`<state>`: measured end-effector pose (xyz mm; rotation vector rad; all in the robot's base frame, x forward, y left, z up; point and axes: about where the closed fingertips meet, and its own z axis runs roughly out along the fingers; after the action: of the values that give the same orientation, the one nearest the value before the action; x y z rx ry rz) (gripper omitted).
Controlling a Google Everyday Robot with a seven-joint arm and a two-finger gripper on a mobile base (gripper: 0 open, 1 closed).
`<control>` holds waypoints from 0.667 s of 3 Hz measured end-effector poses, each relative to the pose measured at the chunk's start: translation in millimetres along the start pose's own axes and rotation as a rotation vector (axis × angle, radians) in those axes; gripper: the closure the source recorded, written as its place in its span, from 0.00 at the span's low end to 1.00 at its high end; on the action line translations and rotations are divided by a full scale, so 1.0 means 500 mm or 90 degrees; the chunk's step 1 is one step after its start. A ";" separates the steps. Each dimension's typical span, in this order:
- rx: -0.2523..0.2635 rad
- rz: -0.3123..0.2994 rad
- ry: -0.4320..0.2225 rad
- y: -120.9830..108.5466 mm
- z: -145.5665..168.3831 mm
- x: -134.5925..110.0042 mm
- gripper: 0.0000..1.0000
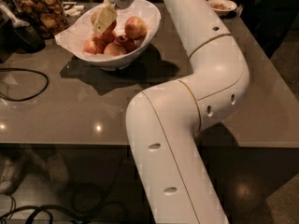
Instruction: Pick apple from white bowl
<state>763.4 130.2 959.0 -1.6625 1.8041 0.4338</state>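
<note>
The white bowl (79, 45) stands at the back left of the grey table, lined with white paper and holding several apples. The largest one in view, a yellow-orange apple (135, 27) with a red blush, lies on the bowl's right side. Smaller, redder apples (103, 46) lie at the front. My gripper (104, 19) reaches down into the bowl from above, left of the large apple. It is right against another yellowish apple (95, 16) that it mostly hides. The white arm (205, 78) bends across the middle of the view.
A glass jar of brown snacks (39, 10) and a dark object (23, 37) stand left of the bowl. A black cable (23, 85) loops on the table's left. A small white dish (222, 4) sits at the back right. The table's front edge (70, 143) runs below.
</note>
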 end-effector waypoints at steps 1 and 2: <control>-0.003 -0.006 -0.037 0.008 -0.029 -0.025 1.00; -0.020 -0.019 -0.076 0.030 -0.057 -0.054 1.00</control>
<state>742.3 134.9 995.1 -1.6467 1.6905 0.5391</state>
